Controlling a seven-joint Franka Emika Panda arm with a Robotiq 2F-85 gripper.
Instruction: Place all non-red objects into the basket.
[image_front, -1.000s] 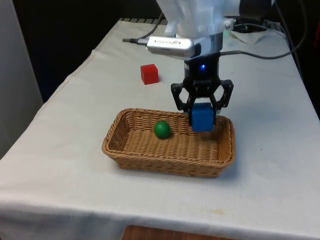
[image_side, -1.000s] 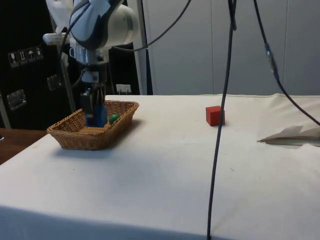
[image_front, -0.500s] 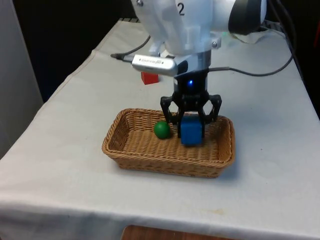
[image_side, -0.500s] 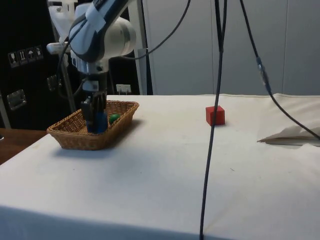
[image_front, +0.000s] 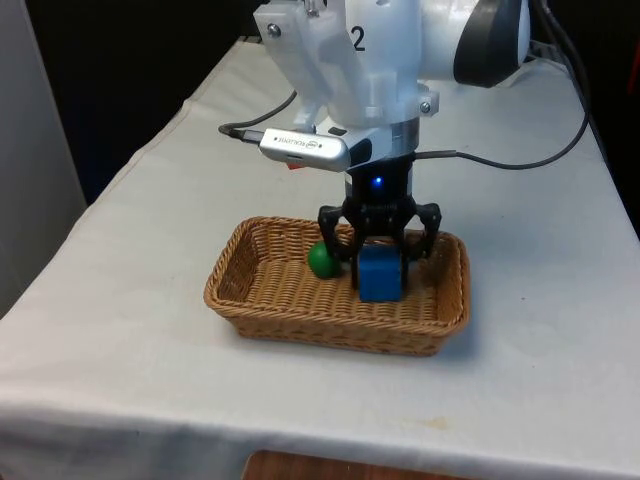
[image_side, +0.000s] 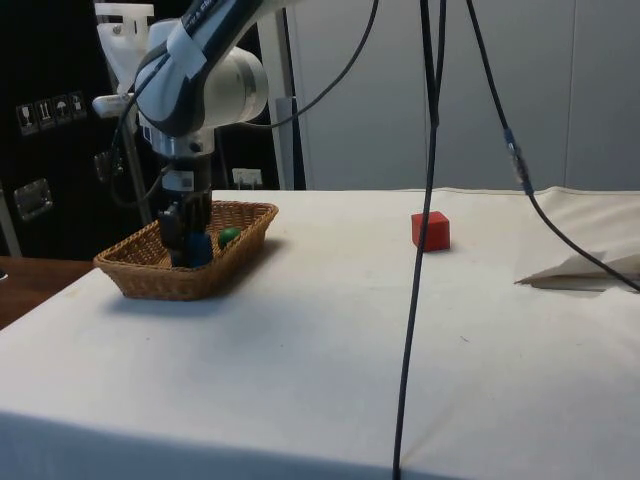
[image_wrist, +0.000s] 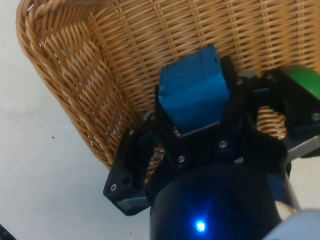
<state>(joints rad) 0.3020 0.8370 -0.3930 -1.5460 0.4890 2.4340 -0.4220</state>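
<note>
Front view: the gripper (image_front: 379, 266), pinching the blue cube (image_front: 380, 274), has descended into the basket (image_front: 236, 291) beside the green ball (image_front: 320, 260). Release appears imminent. The red cube (image_side: 430, 230) remains on the cloth.

blue cube (image_front: 380, 274) and green ball (image_front: 321, 259) sit inside the wicker basket (image_front: 262, 300) (red cube (image_side: 430, 230) well apart).

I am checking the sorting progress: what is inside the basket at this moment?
Inside the basket are a green ball and a blue cube, held by the gripper. The floor under the cube is hidden.
</note>
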